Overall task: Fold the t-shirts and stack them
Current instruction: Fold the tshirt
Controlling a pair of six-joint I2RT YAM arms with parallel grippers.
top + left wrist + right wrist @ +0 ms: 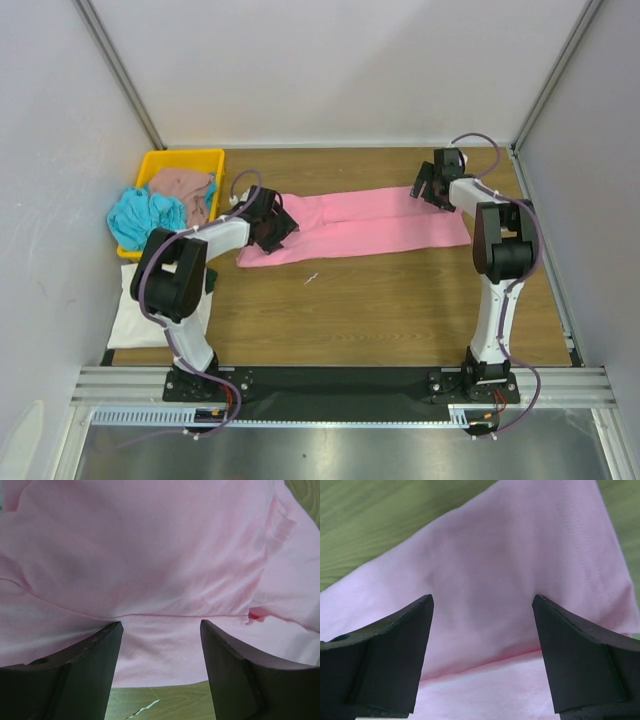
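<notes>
The bright pink t-shirt (365, 225) lies folded into a long band across the wooden table. My left gripper (270, 222) is open over its left end; in the left wrist view (160, 627) the pink cloth (150, 555) fills the space beyond the spread jaws. My right gripper (428, 185) is open over the band's right end, with a folded pink edge (485, 605) between its jaws (482, 602). The turquoise shirt (145, 213) and the dusty brown-pink shirt (182, 183) lie bunched in the yellow tray. The cream-white shirt (150, 310) lies at the left, by the left arm.
The yellow plastic tray (190, 157) stands at the back left against the wall. A small white scrap (312, 277) lies on the wood in front of the pink shirt. Bare wood spreads across the table's front half.
</notes>
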